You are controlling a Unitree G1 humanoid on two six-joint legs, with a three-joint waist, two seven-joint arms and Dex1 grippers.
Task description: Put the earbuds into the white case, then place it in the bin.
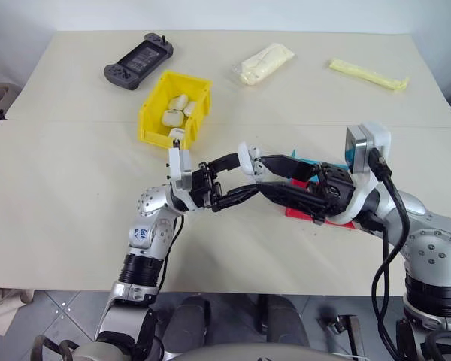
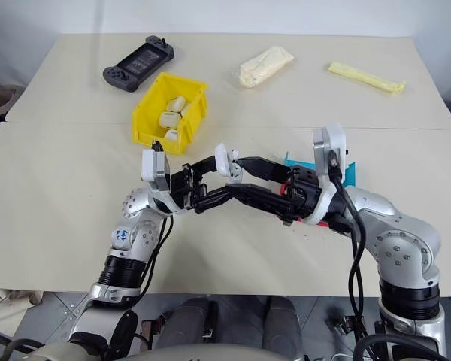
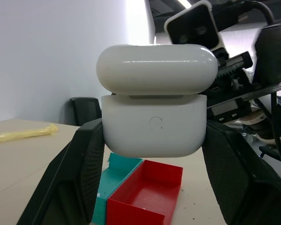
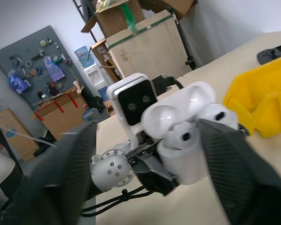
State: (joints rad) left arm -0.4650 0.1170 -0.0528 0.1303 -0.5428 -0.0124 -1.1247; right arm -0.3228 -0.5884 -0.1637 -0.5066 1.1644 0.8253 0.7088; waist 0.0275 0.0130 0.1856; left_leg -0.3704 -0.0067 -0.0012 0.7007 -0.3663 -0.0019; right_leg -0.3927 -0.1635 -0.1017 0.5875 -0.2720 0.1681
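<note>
My left gripper [image 1: 237, 174] is clamped on the white case [image 3: 154, 105], lid ajar, held in the air near the yellow bin [image 1: 176, 109], on the side where the red tray [image 3: 147, 194] lies. My right gripper [image 2: 237, 177] has its fingers spread wide around the case, gripping nothing.

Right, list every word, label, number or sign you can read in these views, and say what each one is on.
No text can be read.
White case in the left claw: a faint round mark on its front, no letters.
Left arm: a small blue sticker, too small to read.
Game controller: no legible marking.
Yellow bin, red tray, teal tray: no labels.
</note>
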